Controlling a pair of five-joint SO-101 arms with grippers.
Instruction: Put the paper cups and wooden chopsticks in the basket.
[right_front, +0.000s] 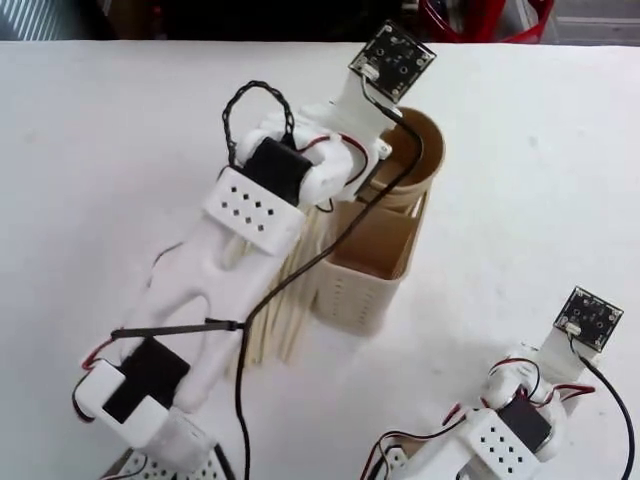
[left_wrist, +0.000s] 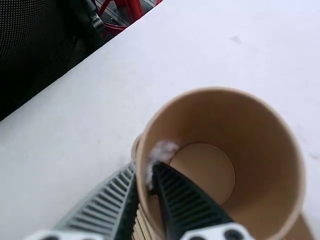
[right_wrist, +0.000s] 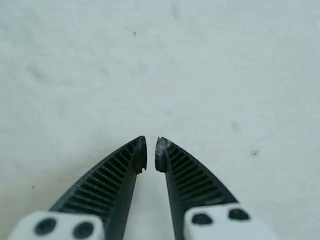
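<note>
A brown paper cup hangs at the far end of the white perforated basket. My left gripper is shut on its rim, one finger inside the cup and one outside. A second brown cup sits in the basket, just below the held one. Several wooden chopsticks lie on the table against the basket's left side, partly hidden under the left arm. My right gripper is shut with nothing in it, low over bare table; its arm is at the front right.
The white table stretches open to the right of the basket and across the back left. A black cable runs along the left arm. Dark and red items lie beyond the table's far edge.
</note>
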